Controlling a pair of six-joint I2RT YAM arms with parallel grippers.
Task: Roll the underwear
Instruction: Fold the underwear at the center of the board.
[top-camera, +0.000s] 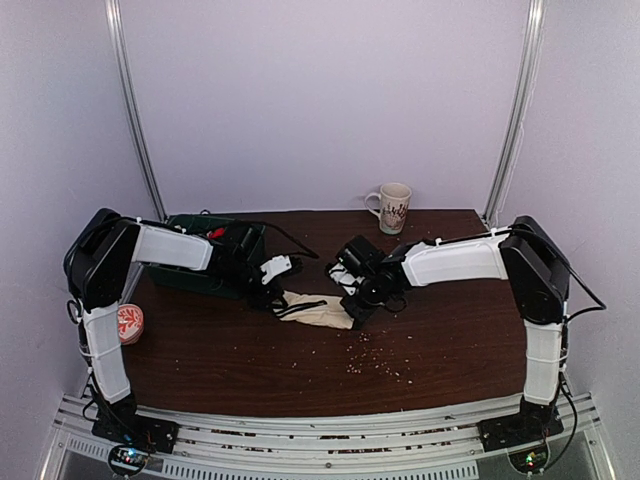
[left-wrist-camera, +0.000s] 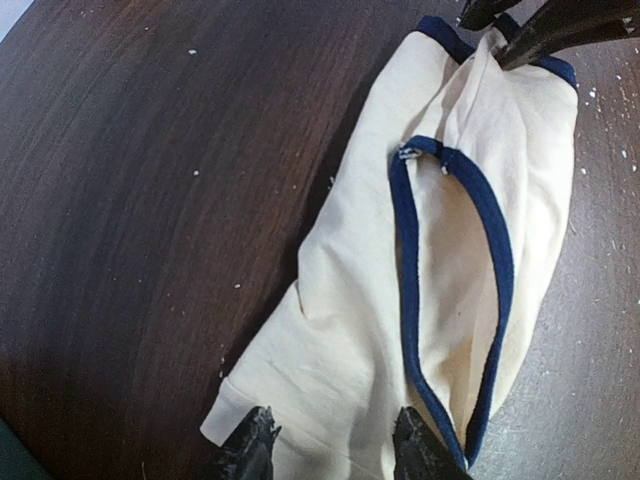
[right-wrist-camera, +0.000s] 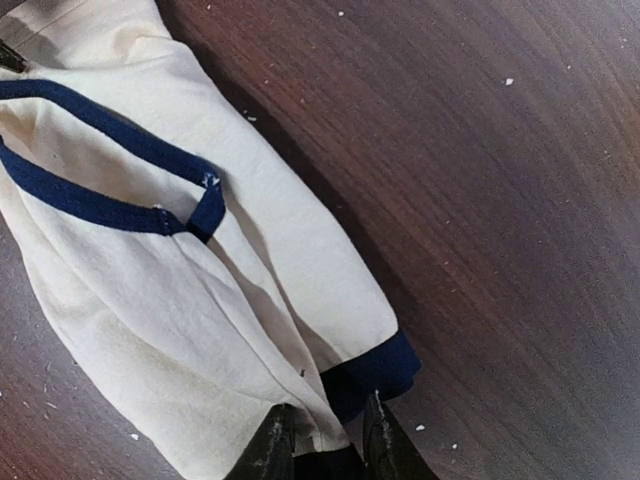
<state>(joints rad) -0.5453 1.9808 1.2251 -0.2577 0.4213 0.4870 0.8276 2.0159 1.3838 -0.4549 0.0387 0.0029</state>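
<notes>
**A:** Where is the underwear (top-camera: 318, 309)?

**B:** On the table (top-camera: 450, 340), stretched between the two grippers; it is cream with dark blue trim, folded into a long strip. One end sits under the left gripper (left-wrist-camera: 335, 450); the other end reaches the right gripper (right-wrist-camera: 328, 440).

**A:** And the left gripper, has it got hold of anything?

**B:** No; its fingers (left-wrist-camera: 250, 455) stand roughly half apart, tips down at the near end of the strip. The cloth between them lies flat and unpinched. Ahead of its tips a loop of blue trim runs away along the fabric toward the other gripper.

**A:** The right one?

**B:** Its fingers (right-wrist-camera: 272, 445) are only slightly parted; the trimmed corner of the cloth sits right in that narrow gap. The fabric puckers toward the tips; whether they actually pinch it, I cannot tell.

**A:** Anything else close by?

**B:** Pale crumbs (top-camera: 372, 355) scattered on the wood, just behind the right gripper on the side of the arm bases; they are apart from the cloth.
</notes>
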